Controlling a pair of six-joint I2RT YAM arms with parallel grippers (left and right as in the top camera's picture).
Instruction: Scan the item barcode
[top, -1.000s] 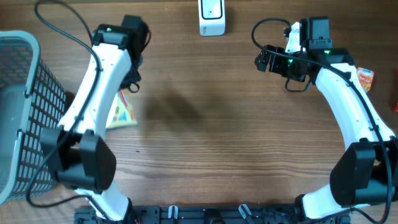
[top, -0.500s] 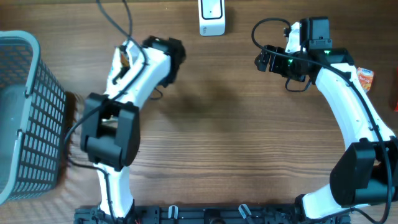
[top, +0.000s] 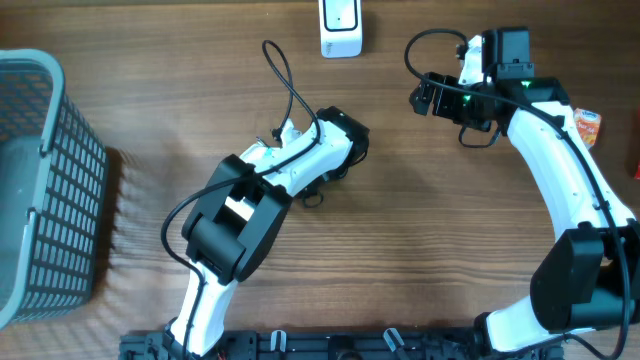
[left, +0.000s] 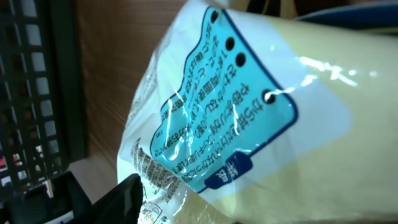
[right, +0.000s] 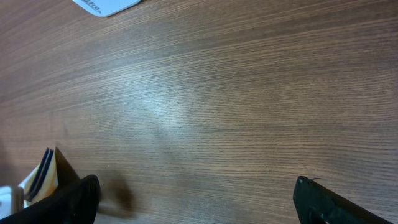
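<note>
Since it swung, the left gripper (top: 345, 148) (by packet (left: 249, 124)) hangs — centred.

The snack packet (left: 323, 155) fills the left wrist view. It is glossy clear film over pale yellow contents and is tilted diagonally. A turquoise label (left: 214, 118) with a scalloped edge, dark dots and Japanese writing runs across it, and fine black print sits on the crinkled film towards its lower left end. From overhead it shows partly, beside and beneath the left arm. The white barcode scanner (top: 340, 27), a rounded block with a dark spot on its face, sits at the middle of the counter's far edge.
</note>
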